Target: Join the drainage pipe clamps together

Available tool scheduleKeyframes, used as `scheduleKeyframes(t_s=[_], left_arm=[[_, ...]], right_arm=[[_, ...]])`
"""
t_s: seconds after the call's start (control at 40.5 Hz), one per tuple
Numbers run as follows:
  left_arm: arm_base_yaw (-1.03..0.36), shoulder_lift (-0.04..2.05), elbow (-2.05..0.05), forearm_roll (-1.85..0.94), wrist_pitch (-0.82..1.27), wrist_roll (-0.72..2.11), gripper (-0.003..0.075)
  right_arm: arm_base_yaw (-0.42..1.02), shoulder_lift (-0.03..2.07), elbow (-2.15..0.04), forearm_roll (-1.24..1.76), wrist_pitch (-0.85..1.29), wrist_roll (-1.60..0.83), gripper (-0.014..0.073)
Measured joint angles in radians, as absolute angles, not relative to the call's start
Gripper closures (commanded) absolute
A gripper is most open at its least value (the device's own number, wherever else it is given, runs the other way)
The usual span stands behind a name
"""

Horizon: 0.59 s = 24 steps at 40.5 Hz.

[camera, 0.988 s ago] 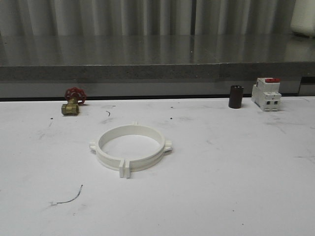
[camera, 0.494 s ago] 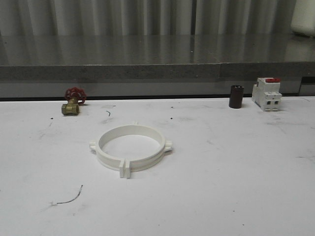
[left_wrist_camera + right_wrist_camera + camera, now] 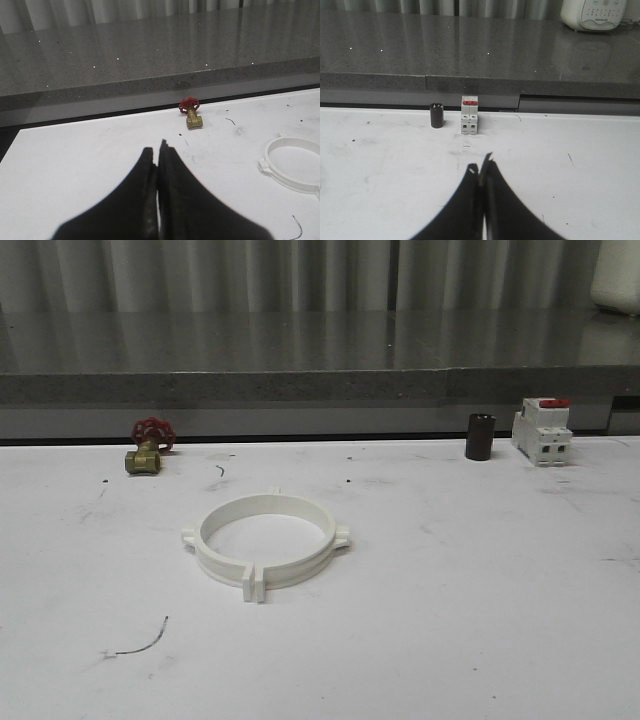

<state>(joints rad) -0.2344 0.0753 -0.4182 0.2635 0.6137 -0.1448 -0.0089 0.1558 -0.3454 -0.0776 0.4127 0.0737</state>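
- The drainage pipe clamps (image 3: pixel 265 539) lie flat on the white table (image 3: pixel 480 620), a little left of centre in the front view, and already read as one closed ring; the two halves meet at a pair of paired tabs, one pair at the near edge and another just visible at the far edge.
- Judged from this, the joining step looks done or all but done; whether the tabs are truly locked or merely pressed side by side cannot be told from here.
- The left gripper (image 3: pixel 158 150) hangs over bare table with its fingers pressed together, holding nothing; the ring sits well off to its side, with the brass valve (image 3: pixel 192 116) and its red handwheel further back.
- The right gripper (image 3: pixel 481 170) is likewise closed and empty (its fingertips meet in a thin line); ahead of it stand the dark cylinder (image 3: pixel 437 115) and the white breaker (image 3: pixel 469 115) with the red top, near the table's far edge.
- If anything remains, the next move calls for a check of the near tab joint; any fresh grasp would need the fingers parted first, then brought in across the ring wall.
- The ring is white plastic, thin-walled and low, with small outer lugs at left and right; it looks light and liable to slide if nudged.
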Motion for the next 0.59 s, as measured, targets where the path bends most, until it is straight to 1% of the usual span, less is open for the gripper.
scheduleKeyframes(t_s=[0.593], left_arm=[[-0.234,0.075,-0.396,0.255,0.596,-0.145,0.0741]], right_arm=[[-0.009,0.156,-0.345,-0.078,0.413,0.071,0.0708]])
